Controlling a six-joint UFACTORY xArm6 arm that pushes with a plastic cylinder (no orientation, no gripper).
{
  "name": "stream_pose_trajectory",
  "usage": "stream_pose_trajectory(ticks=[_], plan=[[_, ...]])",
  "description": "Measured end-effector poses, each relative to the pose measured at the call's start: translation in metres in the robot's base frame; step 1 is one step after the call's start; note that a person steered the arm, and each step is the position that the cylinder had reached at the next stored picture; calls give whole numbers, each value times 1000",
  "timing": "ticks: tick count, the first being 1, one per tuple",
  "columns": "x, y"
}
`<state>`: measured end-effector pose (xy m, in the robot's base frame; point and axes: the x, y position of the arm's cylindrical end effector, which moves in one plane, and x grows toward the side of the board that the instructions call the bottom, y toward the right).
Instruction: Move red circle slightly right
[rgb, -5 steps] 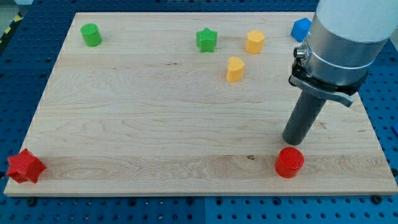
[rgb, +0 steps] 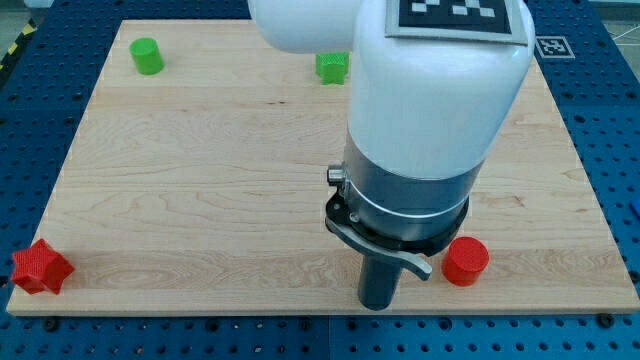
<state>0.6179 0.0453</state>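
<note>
Red circle (rgb: 466, 260) upright, seemingly clear of my tip (rgb: 377, 304).

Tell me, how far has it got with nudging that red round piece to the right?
Done: my tip sits near the board's bottom edge, at the view's left of the red circle, the side to push from. In hand: lining up; a gap shows between them. Left: the push itself, toward the view's right.
</note>
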Motion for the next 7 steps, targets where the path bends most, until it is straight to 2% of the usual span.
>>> stream_pose_trajectory(ticks=[1, 2, 4, 5, 6, 7], plan=[[-4, 0], [-11, 64], [-15, 66], [-64, 62], [-64, 62], [-64, 126]])
